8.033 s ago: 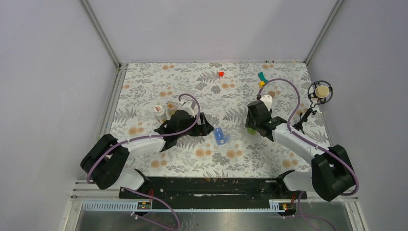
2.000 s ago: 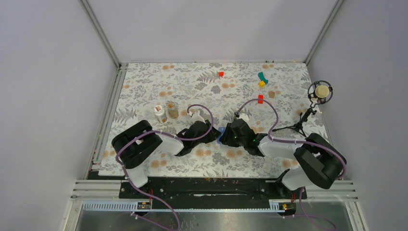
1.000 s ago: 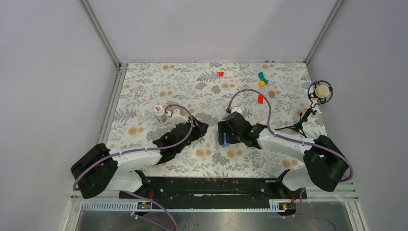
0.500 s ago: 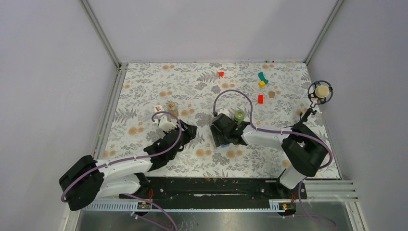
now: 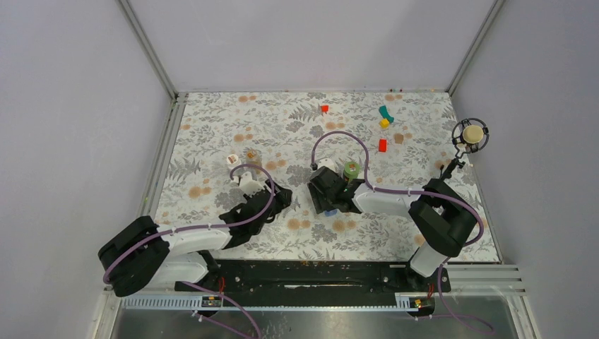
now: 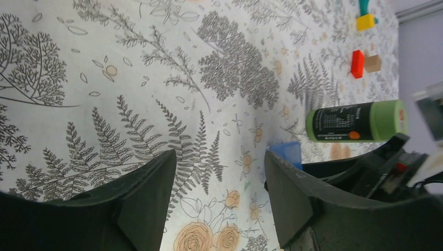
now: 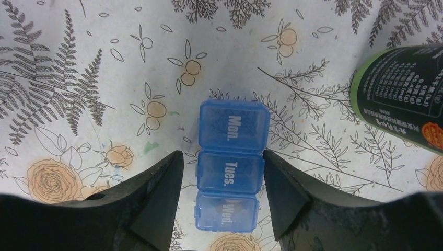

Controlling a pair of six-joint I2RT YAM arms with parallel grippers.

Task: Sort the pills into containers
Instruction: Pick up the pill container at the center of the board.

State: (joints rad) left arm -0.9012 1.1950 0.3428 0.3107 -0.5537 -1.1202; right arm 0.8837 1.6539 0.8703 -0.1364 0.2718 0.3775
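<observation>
Left hand spread, right hand spread, arms reaching forward

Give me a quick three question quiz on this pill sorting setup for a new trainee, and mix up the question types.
1. True or false: the left gripper is holding a bottle.
2. Which labels show on the lids of the pill box that the right gripper straddles? A) Mon., Tues., Wed. B) Thur., Fri., Sat. C) no labels at all
3. Fill in: the bottle nearest the pill box is ____ in colour.
Key: 1 false, its jaws are open with nothing between them. 2 A. 3 green.
</observation>
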